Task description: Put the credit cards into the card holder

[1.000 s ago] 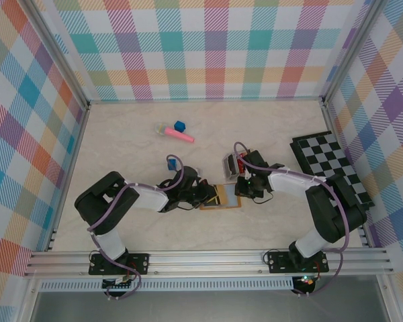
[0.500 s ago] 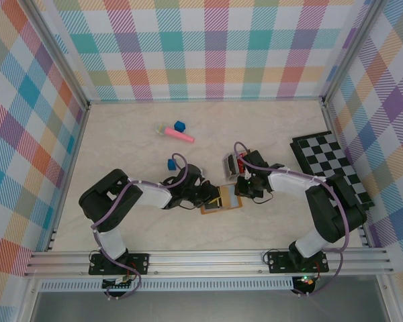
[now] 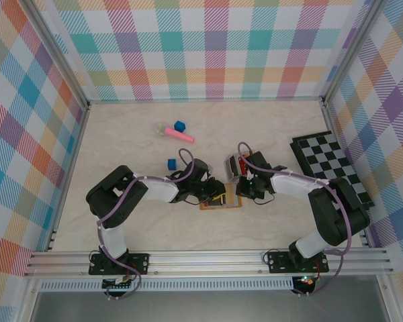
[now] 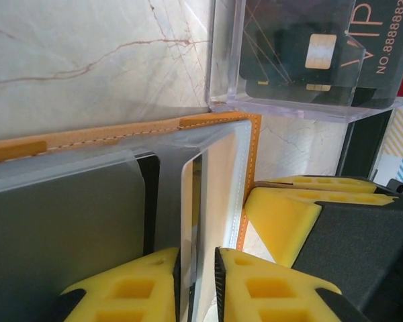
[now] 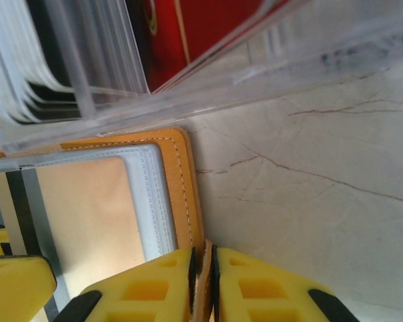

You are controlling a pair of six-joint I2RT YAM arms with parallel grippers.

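The card holder (image 5: pixel 183 181) lies open and flat on the worktop (image 3: pixel 121 134), about midway between its left and right edges and closer to the near edge than the far one. The two arms meet over it from either side. The left gripper (image 4: pixel 196 268) has its yellow fingers pinched almost together on the striped end of a tan card (image 5: pixel 87 215). The rest of that card lies flat inside a clear pocket with a white stitched border. The right gripper (image 5: pixel 203 268) is clamped tight on the holder's orange stitched right edge, so the two sets of fingertips sit a few centimetres apart, with the flat part of the tan card between them.

A clear box (image 3: pixel 234 164) stands right against the holder's far edge, and the other credit cards (image 5: pixel 208 27) stand on edge inside it. The chequered board (image 3: pixel 330 168) lies well apart by the right edge. A blue cube (image 3: pixel 171 163) sits near the left arm's wrist. Another cube (image 3: pixel 180 125) and a pink stick (image 3: pixel 179 135) lie further back. Bare surface stretches from the holder to the left edge and along the near edge.
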